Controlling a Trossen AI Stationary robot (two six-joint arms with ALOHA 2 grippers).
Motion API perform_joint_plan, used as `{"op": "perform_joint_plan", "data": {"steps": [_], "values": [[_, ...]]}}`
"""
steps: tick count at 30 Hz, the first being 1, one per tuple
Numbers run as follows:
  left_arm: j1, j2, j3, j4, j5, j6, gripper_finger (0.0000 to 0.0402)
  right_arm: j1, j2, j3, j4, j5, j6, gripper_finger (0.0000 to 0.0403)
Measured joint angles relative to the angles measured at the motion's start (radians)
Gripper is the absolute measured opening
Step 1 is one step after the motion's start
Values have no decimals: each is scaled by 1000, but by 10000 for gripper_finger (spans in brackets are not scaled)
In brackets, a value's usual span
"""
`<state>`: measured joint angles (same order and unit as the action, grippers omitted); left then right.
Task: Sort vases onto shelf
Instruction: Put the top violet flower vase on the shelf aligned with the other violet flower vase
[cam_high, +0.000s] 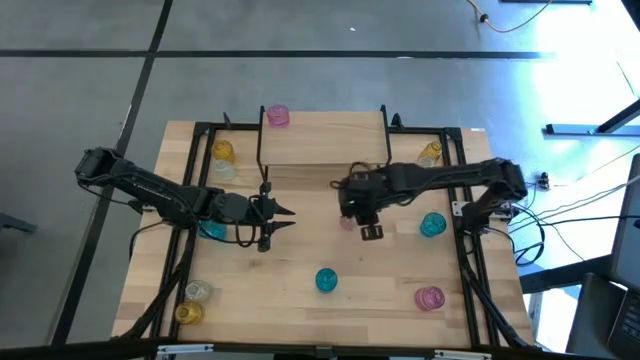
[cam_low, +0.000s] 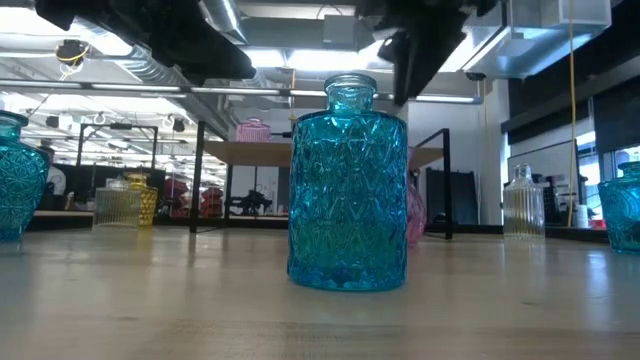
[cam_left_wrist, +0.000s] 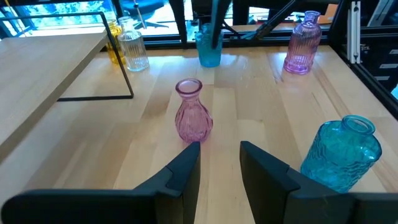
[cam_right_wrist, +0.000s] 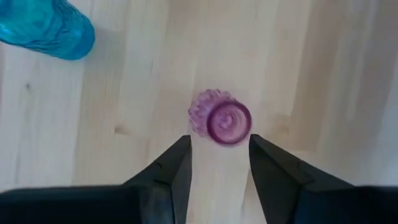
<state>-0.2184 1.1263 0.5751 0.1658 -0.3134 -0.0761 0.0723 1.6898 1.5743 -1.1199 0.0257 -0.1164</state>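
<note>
- Right gripper (cam_right_wrist: 219, 163) hangs over the small pink vase (cam_right_wrist: 222, 119), fingers spread, the vase's mouth just ahead of the tips and not yet between them.
- Left gripper (cam_left_wrist: 219, 163) waits at mid-table, fingers apart (nothing held), facing the same vase (cam_left_wrist: 193, 113).
- Risk — a descent slightly off centre could let one finger clip the narrow neck and topple it; ribbed, slick glass may also twist in the grip.
- The shelf (cam_high: 300, 140) — pale board, thin black legs — stands at the far side, one pink vase (cam_high: 277, 116) at its back edge.

Overhead and right wrist views both look down on the pink vase (cam_right_wrist: 221, 119) (tabletop-level view faces across).
</note>
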Motion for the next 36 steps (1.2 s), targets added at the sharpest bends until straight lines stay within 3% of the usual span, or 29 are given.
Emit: {"op": "perform_joint_plan", "data": {"steps": [4, 13, 17, 20, 24, 29, 36], "values": [[0, 0, 0, 10, 0, 4, 105, 0, -107, -84, 64, 0, 6, 143], [31, 0, 0, 84, -25, 51, 105, 0, -386, -451, 361, 0, 38, 143], [56, 0, 0, 207, -62, 74, 105, 0, -472, -581, 490, 7, 32, 143], [80, 0, 0, 224, -29, 48, 106, -1, -513, -656, 577, 8, 3, 143], [118, 2, 0, 240, 13, 45, 122, -1, -530, -704, 656, 8, -41, 143], [161, 32, 29, 230, 130, 33, 169, -1, -530, -708, 684, 18, -62, 143], [188, 192, 132, 217, 148, 56, 214, -1, -530, -708, 758, 45, -76, 143]]}}
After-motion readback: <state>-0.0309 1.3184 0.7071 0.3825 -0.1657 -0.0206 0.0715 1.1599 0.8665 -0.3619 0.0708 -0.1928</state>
